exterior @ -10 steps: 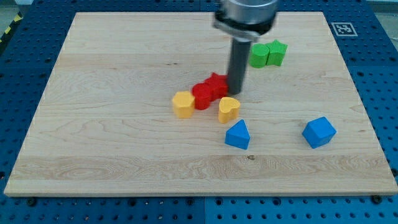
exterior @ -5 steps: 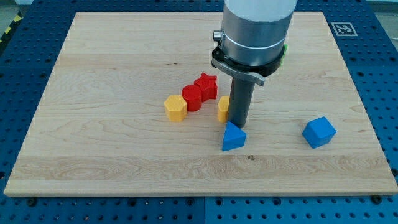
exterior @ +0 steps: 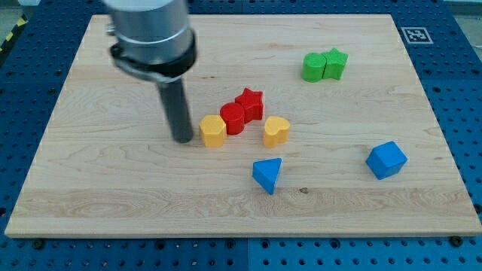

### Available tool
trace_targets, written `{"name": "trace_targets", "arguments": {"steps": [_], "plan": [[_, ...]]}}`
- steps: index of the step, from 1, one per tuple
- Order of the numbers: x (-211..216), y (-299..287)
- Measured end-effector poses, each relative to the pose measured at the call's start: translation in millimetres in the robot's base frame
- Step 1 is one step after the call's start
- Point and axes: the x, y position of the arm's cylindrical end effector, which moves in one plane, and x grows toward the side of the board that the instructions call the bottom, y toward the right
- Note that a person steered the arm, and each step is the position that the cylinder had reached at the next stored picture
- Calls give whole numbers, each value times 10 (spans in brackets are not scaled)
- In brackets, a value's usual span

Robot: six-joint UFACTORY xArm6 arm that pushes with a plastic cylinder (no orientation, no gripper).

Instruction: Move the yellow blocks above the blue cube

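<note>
a robotics lab: wooden board (exterior: pixel 113 188) on a blue perforated bench (exterior: pixel 459 90), fiducial marker (exterior: pixel 415 34) at its corner.

Wooden board (exterior: pixel 113 188) as landmark, resting on a blue pegboard (exterior: pixel 22 113). Near its middle, red star (exterior: pixel 250 102) touching red block (exterior: pixel 233 118) at lower left. Toward top right, two green blocks (exterior: pixel 324 65) touching side by side. Below centre, blue wedge (exterior: pixel 267 175). Black-and-white marker (exterior: pixel 415 34) at top right corner.
</note>
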Motion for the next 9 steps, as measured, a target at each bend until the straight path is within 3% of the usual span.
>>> {"name": "trace_targets", "arguments": {"steps": [1, 2, 3, 4, 5, 6, 7, 8, 9], "plan": [[26, 965], [26, 1283], [122, 751], [514, 668], [402, 1311], [3, 1932], [17, 1933], [379, 1689], [339, 1958]]}}
